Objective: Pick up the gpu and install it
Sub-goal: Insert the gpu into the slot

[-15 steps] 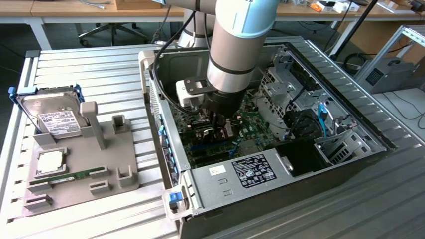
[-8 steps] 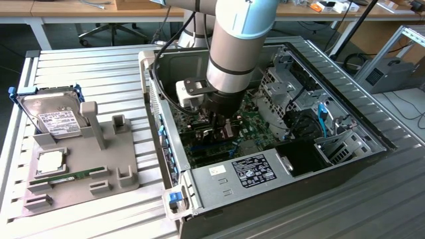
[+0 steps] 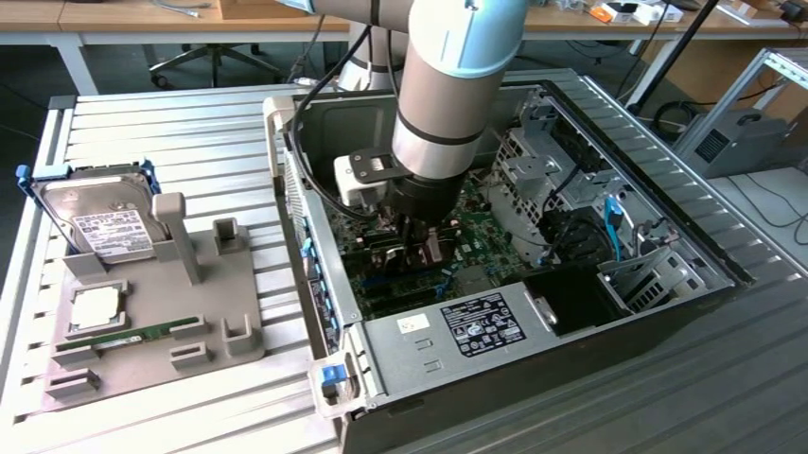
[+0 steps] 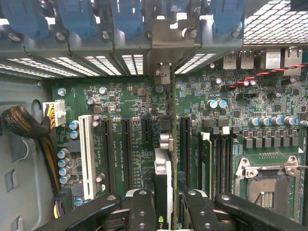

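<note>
The gpu [image 4: 163,175] stands on edge between my fingers [image 4: 140,208], a thin card with a silvery edge. Its metal bracket [image 4: 162,53] reaches up to the slot openings in the case's rear wall. My gripper [image 4: 166,209] is shut on the card over the green motherboard [image 4: 130,101], in line with the black expansion slots [image 4: 126,151]. Whether the card's edge sits in a slot I cannot tell. In the exterior view my gripper [image 3: 417,244] is low inside the open computer case [image 3: 505,331], just above the board.
On the exterior view's left a grey holder [image 3: 227,284] carries a silver hard drive [image 3: 108,222], a processor chip [image 3: 95,307] and a green memory stick [image 3: 127,336]. Inside the case are a white slot [image 4: 87,154], a braided cable [image 4: 24,125], a processor socket [image 4: 267,178] and blue latches [image 4: 77,19].
</note>
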`<state>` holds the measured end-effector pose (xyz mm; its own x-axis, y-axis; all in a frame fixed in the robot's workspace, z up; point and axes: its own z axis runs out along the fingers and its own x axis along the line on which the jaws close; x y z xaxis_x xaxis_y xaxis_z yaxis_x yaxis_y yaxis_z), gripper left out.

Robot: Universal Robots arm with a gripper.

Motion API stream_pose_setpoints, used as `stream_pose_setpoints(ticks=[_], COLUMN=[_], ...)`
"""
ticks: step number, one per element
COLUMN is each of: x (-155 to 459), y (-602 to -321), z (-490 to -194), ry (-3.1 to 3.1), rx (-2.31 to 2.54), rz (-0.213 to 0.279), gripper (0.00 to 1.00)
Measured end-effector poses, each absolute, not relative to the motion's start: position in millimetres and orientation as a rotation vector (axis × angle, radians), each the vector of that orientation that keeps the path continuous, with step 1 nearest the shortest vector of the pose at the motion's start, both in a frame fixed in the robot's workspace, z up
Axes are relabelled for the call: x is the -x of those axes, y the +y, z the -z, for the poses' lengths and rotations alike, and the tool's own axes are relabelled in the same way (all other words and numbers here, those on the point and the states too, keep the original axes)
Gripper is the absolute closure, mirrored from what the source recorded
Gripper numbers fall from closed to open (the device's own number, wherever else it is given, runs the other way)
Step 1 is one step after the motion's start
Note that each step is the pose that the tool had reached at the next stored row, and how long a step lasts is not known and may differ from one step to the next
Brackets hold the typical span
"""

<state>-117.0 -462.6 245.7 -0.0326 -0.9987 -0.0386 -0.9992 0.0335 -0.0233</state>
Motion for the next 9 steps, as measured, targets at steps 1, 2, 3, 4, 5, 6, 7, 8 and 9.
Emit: stream_pose_setpoints(ticks=[1,2,3,4,5,6,7,8,9], x=[117.0,117.0,117.0,117.0,117.0,117.0,117.0,117.0,117.0], y=[-462.7,-462.7,-462.6,-462.6,-462.6,-462.7,-462.7,-462.7,-462.6], z=[-245.7,-245.7,-245.5,-245.3,-244.8,-244.7,-244.8,-244.7,-244.5], ry=[2.226,2.226,2.226,2.226,2.226,2.226,2.226,2.226,2.226], rx=[2.154,2.154,2.154,2.154,2.154,2.154,2.154,2.154,2.154], rz=[-0.015,-0.015,-0.016,-0.016,-0.015,-0.015,-0.015,-0.015,-0.016], gripper=[0.73,0.73,0.73,0.73,0.73,0.73,0.73,0.73,0.73])
